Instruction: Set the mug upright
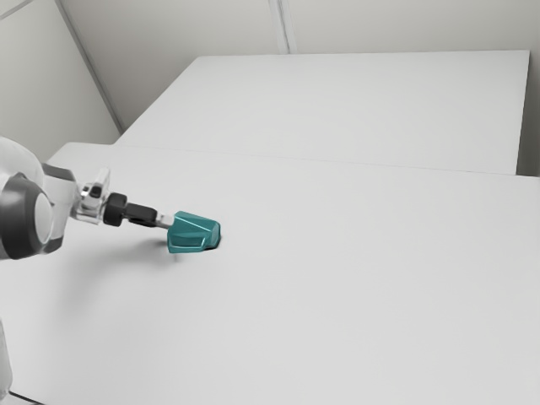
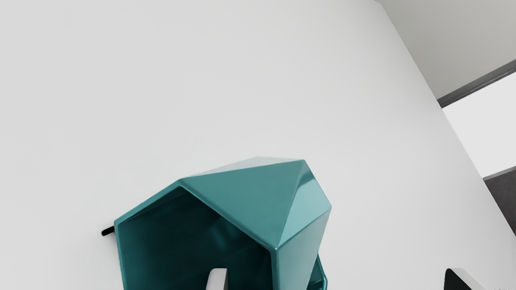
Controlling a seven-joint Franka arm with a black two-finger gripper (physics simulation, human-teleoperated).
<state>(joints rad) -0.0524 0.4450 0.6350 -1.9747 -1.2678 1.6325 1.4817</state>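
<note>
While the teal faceted mug (image 1: 194,232) lies tipped on its side on the white table (image 1: 337,278), the black two-finger gripper (image 1: 166,220) is right at its open end, reaching in from the exterior view's left. Its fingers (image 2: 217,280) stand wide apart, with nothing clamped between them. One fingertip shows against the mug's dark opening (image 2: 181,241), though how far inside it reaches I cannot tell; the other is out past the mug's outer wall, well apart from it. That wall and part of the teal handle (image 2: 324,276) lie between the two in the wrist view. Beside the rim, on the side away from the handle, a short black piece (image 2: 108,230) pokes out. Behind the table, a second white surface (image 1: 363,110) extends toward the wall (image 1: 405,21).
</note>
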